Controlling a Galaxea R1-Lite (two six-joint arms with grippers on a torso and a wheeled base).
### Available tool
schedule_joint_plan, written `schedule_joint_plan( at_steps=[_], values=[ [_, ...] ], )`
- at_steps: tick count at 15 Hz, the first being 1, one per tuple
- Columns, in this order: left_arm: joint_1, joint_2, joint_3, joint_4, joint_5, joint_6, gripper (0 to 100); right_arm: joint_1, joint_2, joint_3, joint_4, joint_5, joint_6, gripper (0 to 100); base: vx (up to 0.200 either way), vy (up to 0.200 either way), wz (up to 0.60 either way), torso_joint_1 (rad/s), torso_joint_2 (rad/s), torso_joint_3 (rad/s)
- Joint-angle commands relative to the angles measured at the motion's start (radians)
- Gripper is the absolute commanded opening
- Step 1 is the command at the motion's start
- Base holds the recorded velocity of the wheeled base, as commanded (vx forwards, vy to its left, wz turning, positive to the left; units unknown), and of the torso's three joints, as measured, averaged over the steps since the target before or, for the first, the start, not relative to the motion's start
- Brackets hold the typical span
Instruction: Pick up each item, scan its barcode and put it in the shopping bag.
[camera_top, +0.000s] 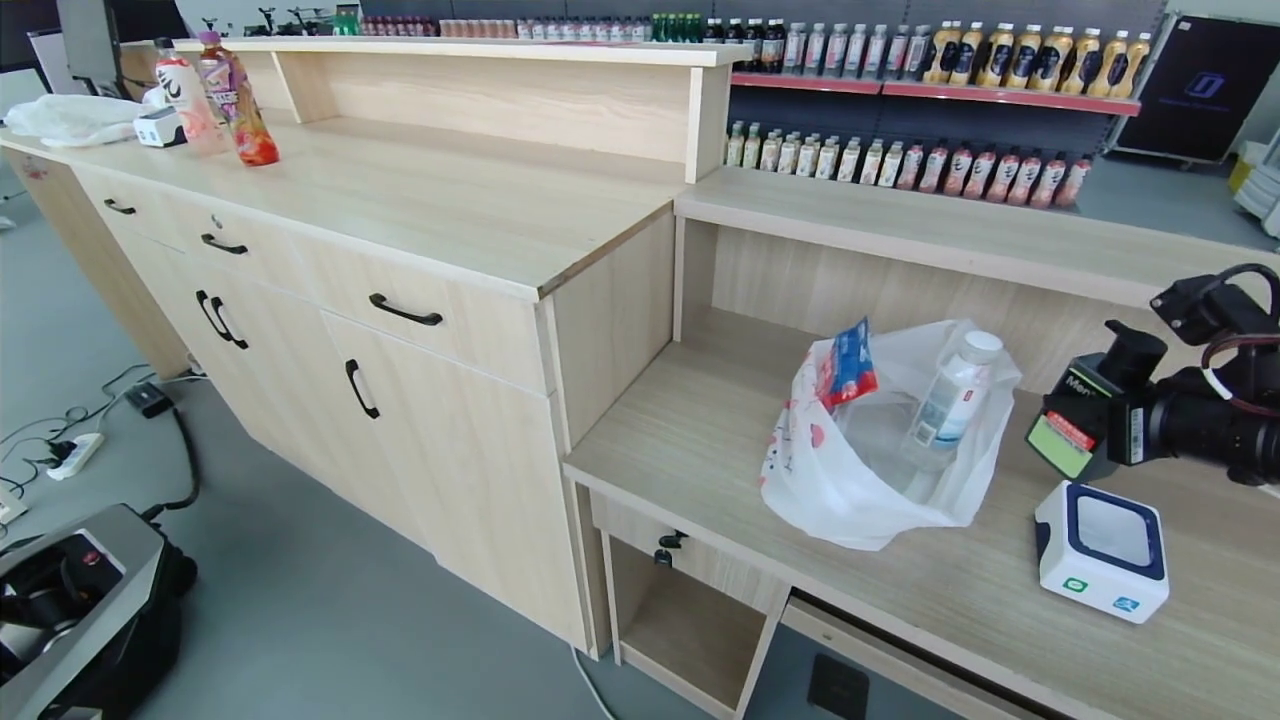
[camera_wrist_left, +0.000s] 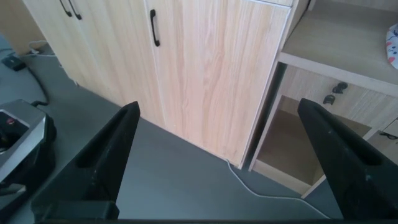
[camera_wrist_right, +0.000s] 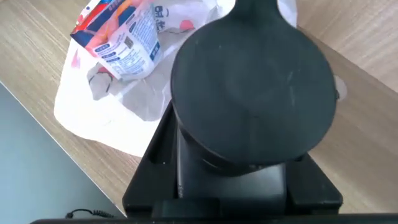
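One bottle (camera_top: 950, 395), one packet (camera_top: 848, 365) inside shopping bag (camera_top: 830, 490) near counter (camera_top: 690, 460) edge.

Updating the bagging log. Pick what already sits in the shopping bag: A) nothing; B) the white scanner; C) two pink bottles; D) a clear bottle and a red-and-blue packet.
D: the shopping bag holds a white-capped clear bottle and a red-and-blue packet.
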Motion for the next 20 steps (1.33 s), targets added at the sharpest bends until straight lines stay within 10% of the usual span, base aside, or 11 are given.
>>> schedule_joint_plan(
  at_steps=[1, 20],
  values=[
    [0.000, 0.000, 0.000, -0.001, 0.000, 0.000, 100, 0.002, 0.112, -0.007, -0.055, 0.047, 0.007, 0, 0.000, 0.000, 0.00, 0.000, 0.00, 0.000],
    [0.000, 0.000, 0.000, -0.001, 0.000, 0.000, 100, 0.106, 0.494, -0.105, -0.405, 0.081, -0.024, 0, 0.000, 0.000, 0.00, 0.000, 0.00, 0.000]
  ],
)
